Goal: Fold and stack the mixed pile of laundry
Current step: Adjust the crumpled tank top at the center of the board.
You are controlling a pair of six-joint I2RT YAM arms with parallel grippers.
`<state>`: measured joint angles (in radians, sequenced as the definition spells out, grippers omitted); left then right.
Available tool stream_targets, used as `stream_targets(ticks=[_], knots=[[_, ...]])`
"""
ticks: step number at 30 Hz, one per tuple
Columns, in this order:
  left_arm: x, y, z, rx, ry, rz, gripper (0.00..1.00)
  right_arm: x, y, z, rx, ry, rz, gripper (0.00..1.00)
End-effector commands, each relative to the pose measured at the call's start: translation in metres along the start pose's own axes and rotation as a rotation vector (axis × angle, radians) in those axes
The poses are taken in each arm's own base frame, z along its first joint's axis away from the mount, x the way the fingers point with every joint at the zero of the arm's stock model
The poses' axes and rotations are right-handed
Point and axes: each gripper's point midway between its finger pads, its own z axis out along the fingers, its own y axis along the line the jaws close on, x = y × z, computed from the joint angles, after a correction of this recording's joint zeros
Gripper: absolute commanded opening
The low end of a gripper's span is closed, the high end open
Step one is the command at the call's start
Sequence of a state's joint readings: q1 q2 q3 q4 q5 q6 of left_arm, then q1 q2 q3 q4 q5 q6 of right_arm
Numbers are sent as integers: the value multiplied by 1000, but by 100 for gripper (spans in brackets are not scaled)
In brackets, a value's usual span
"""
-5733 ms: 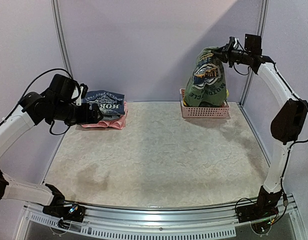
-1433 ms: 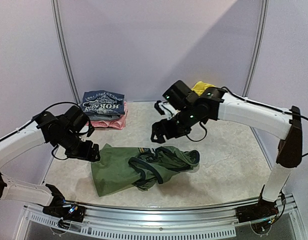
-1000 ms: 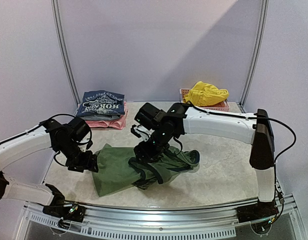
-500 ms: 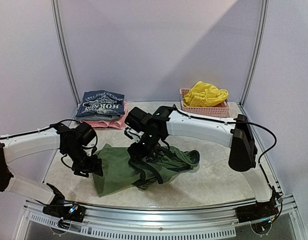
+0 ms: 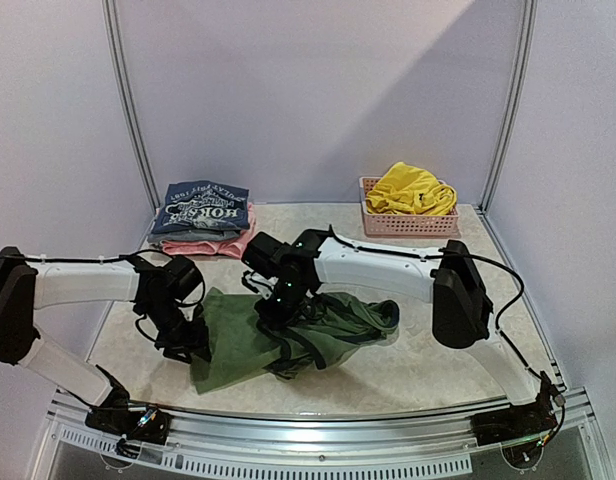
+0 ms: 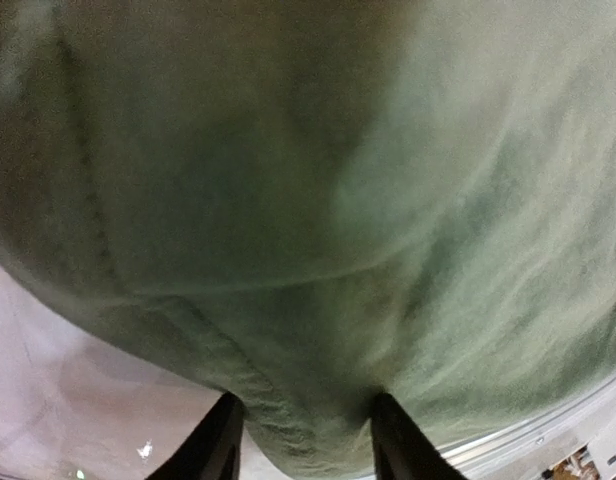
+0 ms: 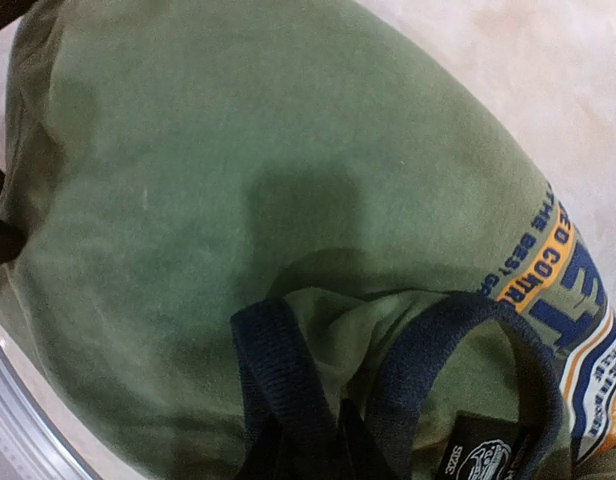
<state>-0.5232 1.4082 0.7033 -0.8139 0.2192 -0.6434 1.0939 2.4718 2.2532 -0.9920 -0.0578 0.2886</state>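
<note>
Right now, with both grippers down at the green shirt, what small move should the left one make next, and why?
Probably close the left gripper on the shirt hem: its fingers stand apart with the hem between them, so a pinch would let it pull the crumpled cloth flat.

A pale purple wall is standing behind a beige, swirly table. Two silver poles are running up it. Light is shining brighter at the top right.
</note>
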Motion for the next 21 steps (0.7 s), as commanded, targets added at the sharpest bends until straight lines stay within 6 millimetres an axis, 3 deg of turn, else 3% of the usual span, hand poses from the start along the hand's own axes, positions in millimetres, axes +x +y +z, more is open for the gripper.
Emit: stream_targets(ticks=[1,5,7,10,11,13,14,18,21], knots=[[-8,-7,8,54,-22,1,34,-12,-1,-12,25,-46,-18,3],[-16,-12,-1,71,-65,13,3,-25,-12,-55,102,-118,-22,0],[-20,-13,-13,64,-101,15,0,-22,-25,-82,159,-140,-10,0],[-28,-16,-37,49,-157,22,0,1,-49,-109,244,-141,33,0],[-29,-16,-45,43,-168,24,0,7,-56,-135,257,-179,59,0],[-34,-20,-59,47,-198,24,0,34,-75,-158,307,-191,111,0],[-36,-22,-64,50,-206,23,0,45,-83,-181,317,-224,146,0],[-49,-29,-81,46,-236,25,0,108,-113,-215,381,-233,271,0],[-62,-34,-96,44,-264,24,0,154,-129,-228,400,-239,387,0]])
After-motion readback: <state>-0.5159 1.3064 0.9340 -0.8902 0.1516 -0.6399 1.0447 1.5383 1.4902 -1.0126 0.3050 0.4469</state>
